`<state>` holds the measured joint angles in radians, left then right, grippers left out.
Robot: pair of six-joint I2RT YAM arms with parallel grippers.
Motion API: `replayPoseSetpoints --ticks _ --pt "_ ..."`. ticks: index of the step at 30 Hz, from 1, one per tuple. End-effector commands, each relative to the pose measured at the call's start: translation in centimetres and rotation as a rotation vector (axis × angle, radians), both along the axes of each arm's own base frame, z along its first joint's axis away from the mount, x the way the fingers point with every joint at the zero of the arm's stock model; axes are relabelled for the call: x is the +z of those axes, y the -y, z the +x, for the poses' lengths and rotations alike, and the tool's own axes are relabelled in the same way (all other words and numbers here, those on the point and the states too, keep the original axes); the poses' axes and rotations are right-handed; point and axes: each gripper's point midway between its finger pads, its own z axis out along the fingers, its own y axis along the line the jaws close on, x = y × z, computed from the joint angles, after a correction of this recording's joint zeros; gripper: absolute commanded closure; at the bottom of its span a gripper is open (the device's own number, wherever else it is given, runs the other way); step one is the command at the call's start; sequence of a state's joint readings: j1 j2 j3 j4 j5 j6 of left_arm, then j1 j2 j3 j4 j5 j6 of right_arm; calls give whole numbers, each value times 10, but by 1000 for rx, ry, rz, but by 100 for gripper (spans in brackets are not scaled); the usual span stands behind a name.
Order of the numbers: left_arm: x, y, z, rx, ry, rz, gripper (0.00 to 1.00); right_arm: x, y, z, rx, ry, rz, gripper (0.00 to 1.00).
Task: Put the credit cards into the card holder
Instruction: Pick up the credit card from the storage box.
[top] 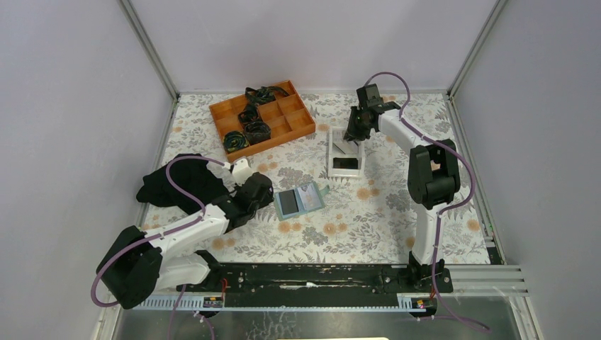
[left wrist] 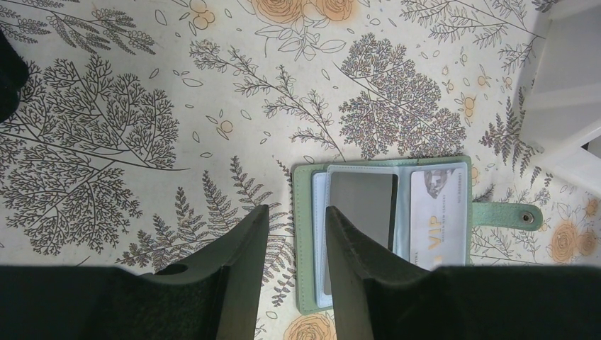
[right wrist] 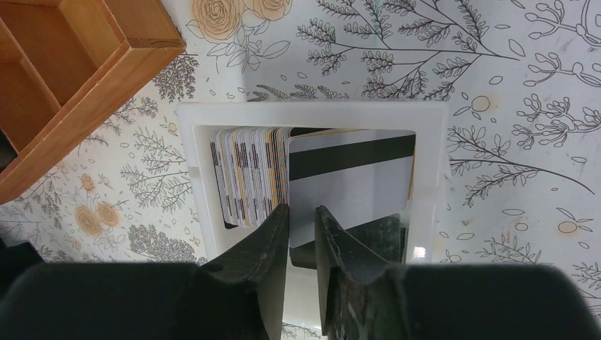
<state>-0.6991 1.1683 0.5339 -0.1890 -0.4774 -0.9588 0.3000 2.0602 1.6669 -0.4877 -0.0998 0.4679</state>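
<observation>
The card holder (top: 299, 202), a sage green wallet, lies open on the flowered table. In the left wrist view its green edge (left wrist: 305, 234) shows, with a dark card (left wrist: 361, 202) in one sleeve and a pale VIP card (left wrist: 438, 212) in the other. My left gripper (left wrist: 296, 212) is open and empty, low over the wallet's left edge; it also shows in the top view (top: 269, 193). My right gripper (right wrist: 302, 209) hangs over the white tray (right wrist: 312, 113), jaws narrowly apart, above a stack of upright cards (right wrist: 251, 173) and a leaning grey card (right wrist: 351, 177) with a black stripe.
An orange compartment box (top: 262, 117) with dark bundles stands at the back left, close to the tray (top: 332, 157); its corner shows in the right wrist view (right wrist: 71, 92). A black object (top: 173, 185) lies beside the left arm.
</observation>
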Motion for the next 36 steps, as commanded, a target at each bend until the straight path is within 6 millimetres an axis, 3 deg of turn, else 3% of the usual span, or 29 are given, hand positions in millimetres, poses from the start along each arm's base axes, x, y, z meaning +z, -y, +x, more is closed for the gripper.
replayPoseSetpoints --ticks 1,14,30,36 --pt "2 -2 4 9 10 2 57 42 -15 9 19 85 64 74" --pt "2 0 4 0 10 1 57 52 -14 11 16 104 49 80" --pt "6 6 5 -1 21 -45 57 61 24 -6 9 111 -143 97" --pt "14 22 2 -84 45 -113 57 69 35 -11 13 121 -198 100"
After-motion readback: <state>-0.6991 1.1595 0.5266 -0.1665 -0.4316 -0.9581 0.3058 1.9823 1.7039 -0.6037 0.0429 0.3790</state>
